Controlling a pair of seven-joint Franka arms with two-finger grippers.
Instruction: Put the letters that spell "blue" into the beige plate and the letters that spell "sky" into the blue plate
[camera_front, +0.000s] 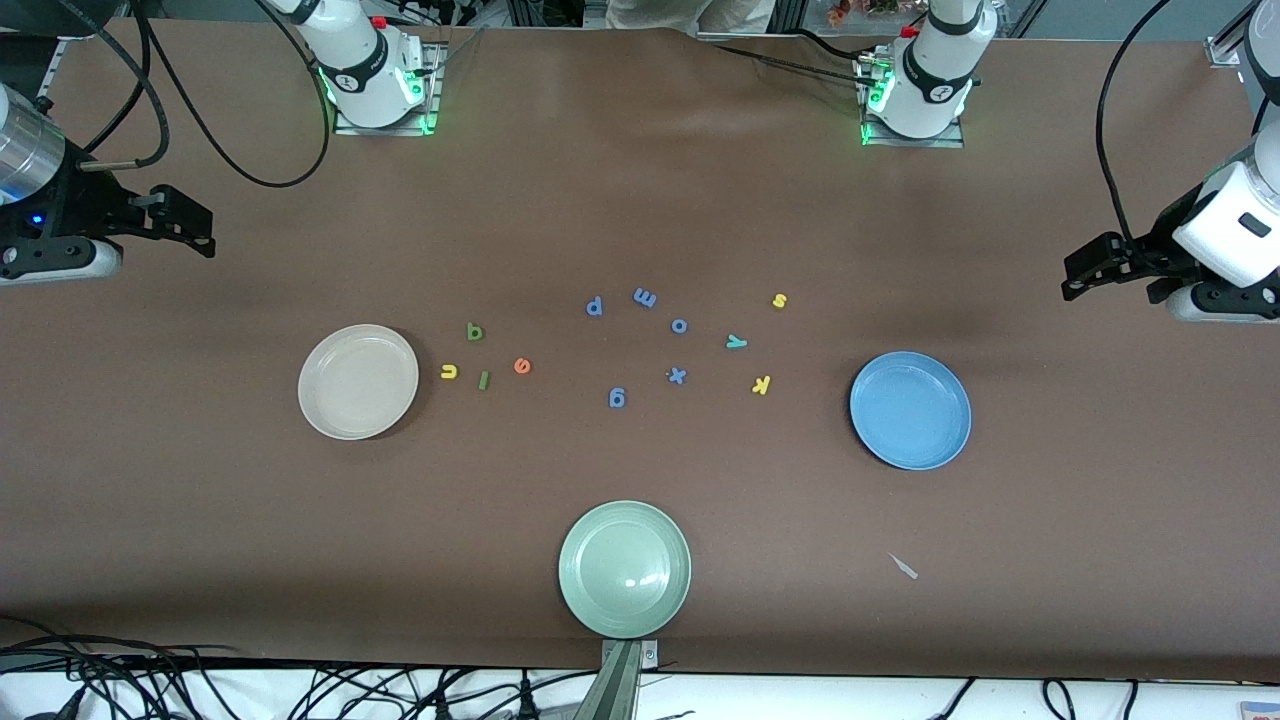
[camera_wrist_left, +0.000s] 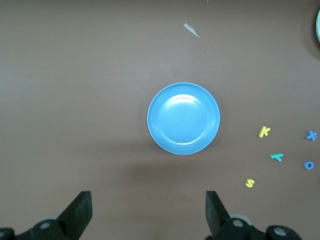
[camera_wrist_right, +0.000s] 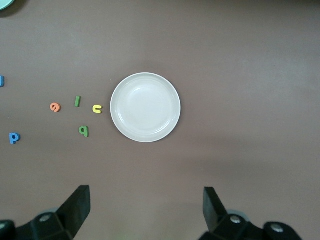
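Lying loose: twelve letters, three plates, both end effectors open

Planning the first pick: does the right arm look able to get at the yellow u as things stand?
Probably yes. The right hand is open and empty, and the yellow u lies flat beside the beige plate, with nothing on it.

On the counter, one plate sits toward the right arm's end with four letters just beside it. A second plate sits toward the left arm's end, three letters near it. A third plate lies nearest the front camera.
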